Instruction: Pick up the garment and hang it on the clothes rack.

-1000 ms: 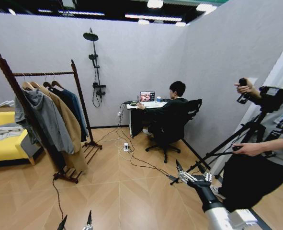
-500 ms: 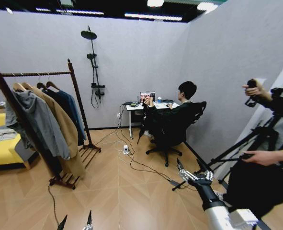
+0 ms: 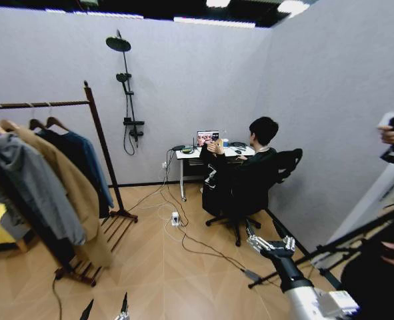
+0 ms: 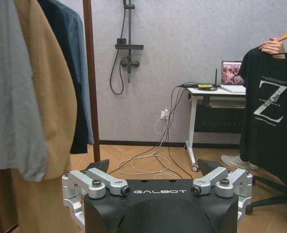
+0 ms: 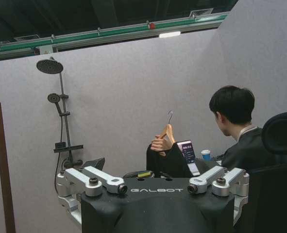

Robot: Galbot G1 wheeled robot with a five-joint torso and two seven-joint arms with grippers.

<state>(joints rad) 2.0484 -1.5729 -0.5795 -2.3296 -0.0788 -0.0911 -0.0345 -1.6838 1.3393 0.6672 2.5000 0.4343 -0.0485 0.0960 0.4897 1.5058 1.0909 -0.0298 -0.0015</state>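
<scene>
Two grey walls (image 3: 183,87), wooden floor (image 3: 170,273)

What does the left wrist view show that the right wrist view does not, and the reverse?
Left wrist view, not the right: the garment's whole front with its white print, the coats on the clothes rack, and the floor cables. Right wrist view, not the left: the seated person's head, the hanger's metal hook, and the ceiling. Both: a hand holding the garment up by its hanger, the wall shower, the laptop, a rack post. The left gripper and right gripper each show open jaws.
</scene>
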